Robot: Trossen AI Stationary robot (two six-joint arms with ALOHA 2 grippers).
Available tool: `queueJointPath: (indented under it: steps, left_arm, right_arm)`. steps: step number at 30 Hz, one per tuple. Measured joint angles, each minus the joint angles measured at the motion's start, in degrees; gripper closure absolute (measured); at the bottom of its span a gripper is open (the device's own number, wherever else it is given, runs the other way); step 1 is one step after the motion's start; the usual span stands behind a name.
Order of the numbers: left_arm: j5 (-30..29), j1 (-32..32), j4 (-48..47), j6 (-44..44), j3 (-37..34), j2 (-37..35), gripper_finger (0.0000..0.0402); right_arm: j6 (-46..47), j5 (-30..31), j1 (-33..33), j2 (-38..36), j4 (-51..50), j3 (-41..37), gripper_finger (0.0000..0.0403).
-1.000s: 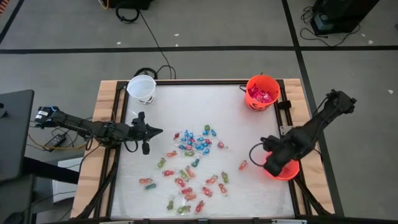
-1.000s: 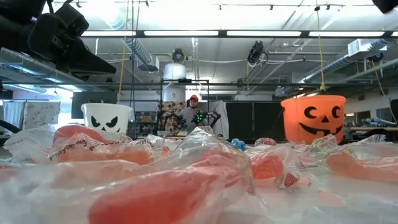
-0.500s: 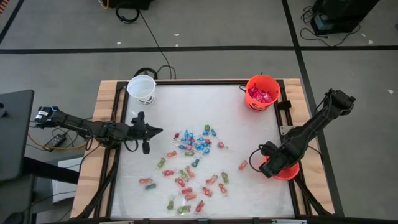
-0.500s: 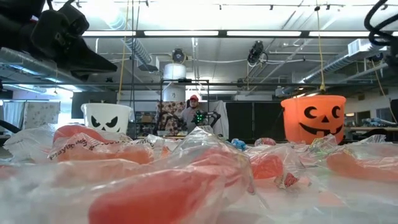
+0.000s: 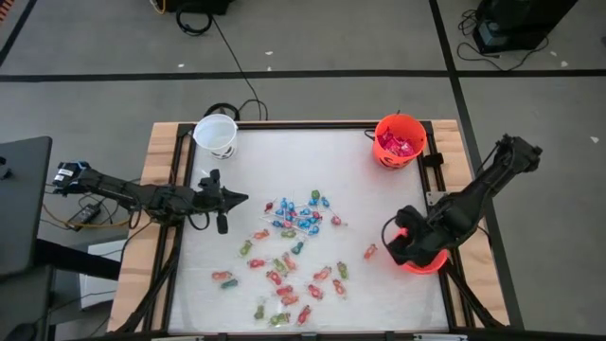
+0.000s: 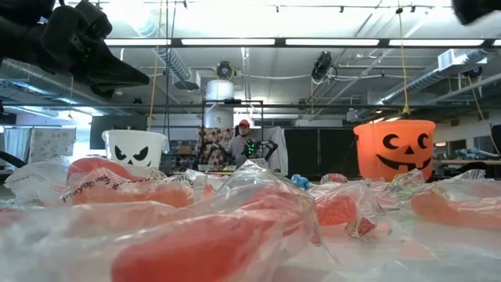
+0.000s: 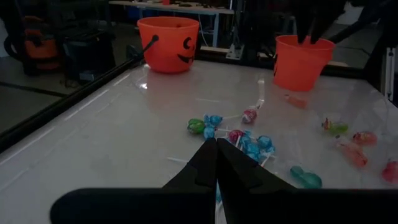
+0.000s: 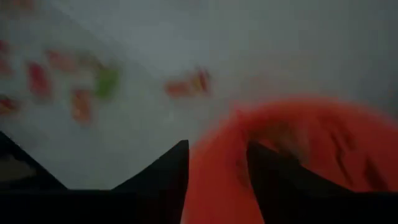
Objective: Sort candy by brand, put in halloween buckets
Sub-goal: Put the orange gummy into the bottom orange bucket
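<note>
White bucket [image 5: 216, 134] sits at far-left corner, well left of candy pile [image 5: 290, 248]. Left gripper [image 5: 233, 200] parked just left of pile, fingers pressed shut, holding nothing. Candy scattered mid-table, loose pieces trailing toward near edge. Faced orange bucket [image 5: 399, 139] at far-right, well beyond pile, pink wrappers inside. Right gripper [image 5: 395, 239] right of pile, over near orange bucket [image 5: 422, 261], fingers spread with a gap, nothing seen between them. Looks like drop step: best to keep jaws centred above rim, clear bucket wall before swinging back to pile.
</note>
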Motion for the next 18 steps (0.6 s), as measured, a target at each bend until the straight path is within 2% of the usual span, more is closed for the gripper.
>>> queueJointPath:
  steps: [2, 9, 14, 18]
  left_arm:
    - [0.0, 0.0, -0.07, 0.04, 0.0, 0.02, 0.0388]
    - [0.0, 0.0, -0.13, 0.04, 0.0, 0.01, 0.0388]
    - [0.02, 0.0, -0.2, 0.04, 0.0, 0.01, 0.0388]
    - [0.02, 0.0, -0.33, 0.04, 0.0, 0.0, 0.0388]
  right_arm:
    - [-6.74, 2.11, -1.82, 1.52, 3.4, 0.57, 0.0229]
    - [-33.65, 0.07, -6.41, 10.7, 14.4, 0.57, 0.0231]
    - [-45.28, -5.28, -8.3, 18.7, 14.34, 0.57, 0.0231]
    - [-51.54, -6.24, -9.57, 24.71, 14.48, 0.57, 0.0231]
